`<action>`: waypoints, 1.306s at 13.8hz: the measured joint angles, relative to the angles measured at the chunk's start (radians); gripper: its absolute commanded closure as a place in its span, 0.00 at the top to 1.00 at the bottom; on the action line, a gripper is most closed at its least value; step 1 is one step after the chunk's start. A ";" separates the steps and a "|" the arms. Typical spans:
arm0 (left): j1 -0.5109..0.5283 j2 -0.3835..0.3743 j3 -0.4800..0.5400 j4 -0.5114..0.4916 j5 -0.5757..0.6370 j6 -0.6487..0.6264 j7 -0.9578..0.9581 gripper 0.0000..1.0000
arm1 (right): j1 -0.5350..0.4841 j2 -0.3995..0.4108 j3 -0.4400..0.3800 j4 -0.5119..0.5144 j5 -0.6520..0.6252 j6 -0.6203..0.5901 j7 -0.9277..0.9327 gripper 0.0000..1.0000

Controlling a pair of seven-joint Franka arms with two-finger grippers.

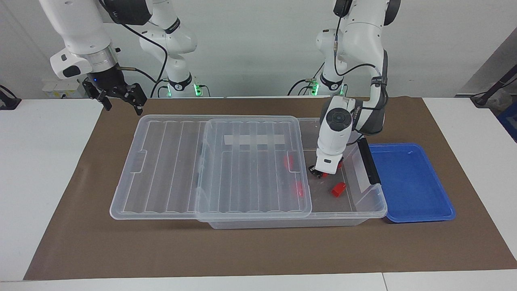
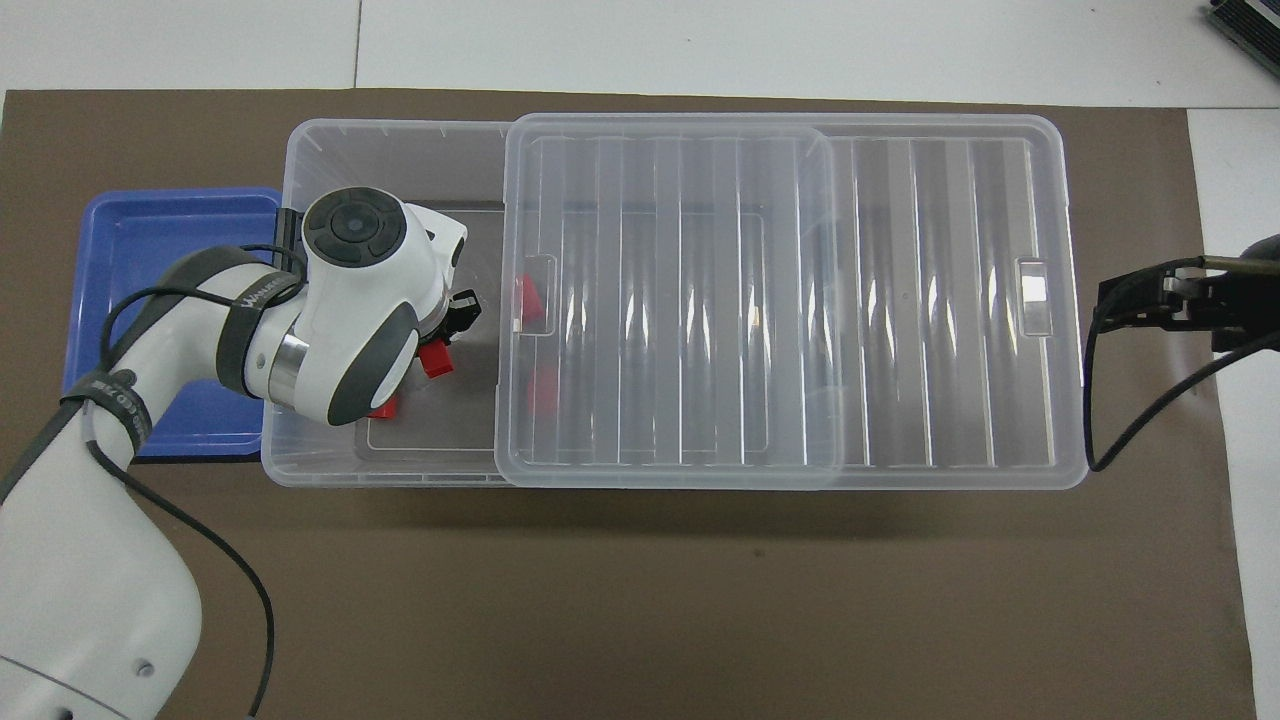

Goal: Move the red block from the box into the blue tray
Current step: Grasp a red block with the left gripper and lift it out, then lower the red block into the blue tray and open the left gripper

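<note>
The box is a clear bin (image 1: 373, 206) whose ribbed lid (image 1: 161, 161) is slid half off toward the right arm's end. My left gripper (image 1: 318, 172) is down inside the uncovered end, closed on a red block. That red block (image 1: 338, 189) is held between the gripper's fingers; in the overhead view this block (image 2: 436, 360) shows at the left gripper (image 2: 465, 315). Another red block (image 2: 385, 405) peeks out from under the wrist. Two more (image 1: 287, 161) (image 1: 299, 188) lie under the lid. The blue tray (image 1: 408, 182) is empty.
The blue tray (image 2: 150, 250) sits against the bin's end toward the left arm, next to the dark grey latch (image 1: 369, 161). My right gripper (image 1: 123, 106) waits open in the air past the lid's end (image 2: 950, 300). A brown mat (image 1: 258, 250) covers the table.
</note>
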 measured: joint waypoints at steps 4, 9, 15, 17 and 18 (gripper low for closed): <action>0.041 -0.068 0.006 0.224 -0.077 -0.348 0.051 0.00 | -0.007 -0.003 -0.002 -0.019 0.004 0.000 -0.024 1.00; 0.223 -0.095 0.021 0.317 -0.105 -0.517 0.442 0.00 | -0.007 -0.015 -0.002 -0.039 0.004 0.012 -0.025 0.54; 0.437 -0.145 0.028 0.070 -0.106 -0.158 0.842 0.00 | -0.032 -0.017 -0.003 -0.108 0.005 0.160 -0.025 0.00; 0.456 -0.182 0.029 -0.102 -0.106 0.022 0.868 0.00 | -0.059 -0.016 -0.005 -0.157 0.005 0.243 -0.025 0.00; 0.456 -0.192 0.028 -0.155 -0.106 0.073 0.880 0.00 | -0.076 -0.014 -0.005 -0.188 0.005 0.299 -0.025 0.00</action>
